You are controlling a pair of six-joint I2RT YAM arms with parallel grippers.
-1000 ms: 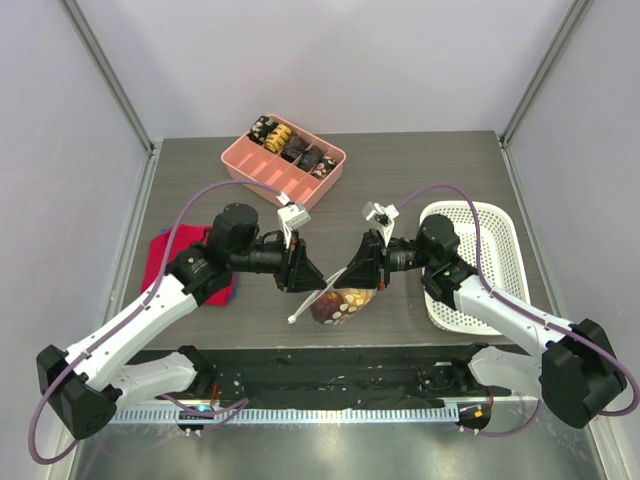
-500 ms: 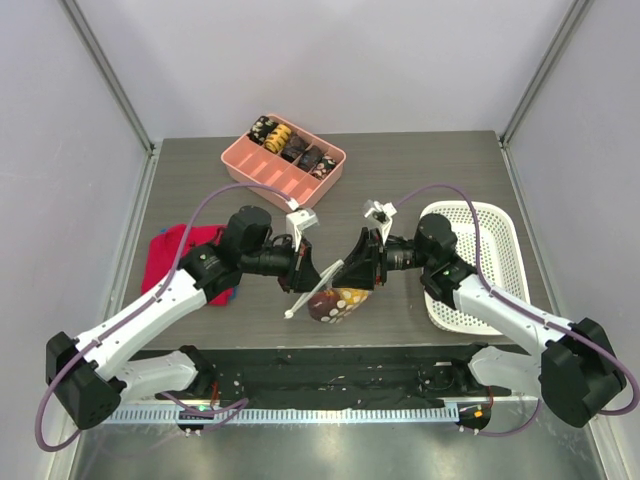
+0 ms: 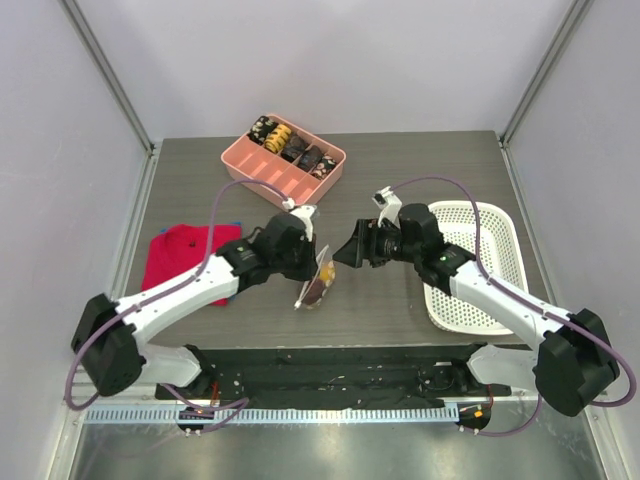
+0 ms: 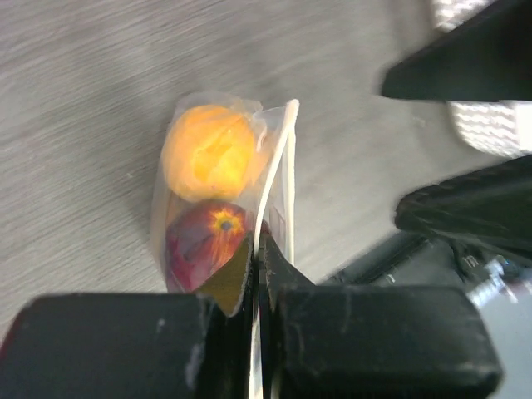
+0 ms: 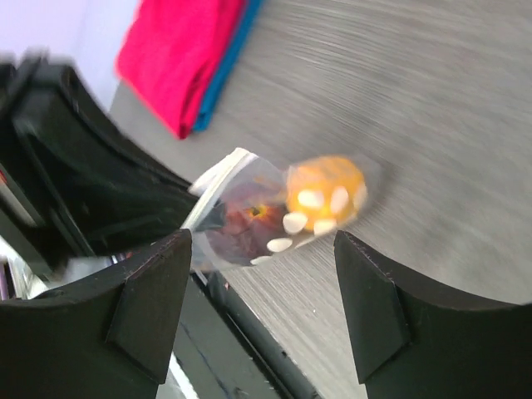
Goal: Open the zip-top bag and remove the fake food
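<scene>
The zip-top bag (image 3: 318,284) is clear plastic with a white zip strip (image 4: 283,158) and sits near the table's front middle. Inside it is the fake food, an orange piece (image 4: 208,152) and a dark red-purple piece (image 4: 202,243). My left gripper (image 3: 314,264) is shut on the bag's zip strip, with the jaws pressed together on the white edge (image 4: 257,249). My right gripper (image 3: 347,252) stands open just right of the bag, and nothing touches its pads. In the right wrist view the bag (image 5: 249,179) lies beyond the spread fingers (image 5: 154,307), with both pieces showing through it.
A pink divided tray (image 3: 262,163) with dark and striped pieces stands at the back. A white mesh basket (image 3: 492,225) sits at the right under the right arm. At the left lies a red folded cloth (image 3: 180,260). The black base rail runs along the near edge.
The right gripper has opened, let go of the bag and moved down and toward the back. The left gripper has shut on the zip strip and moved down, and the bag has turned on edge.
</scene>
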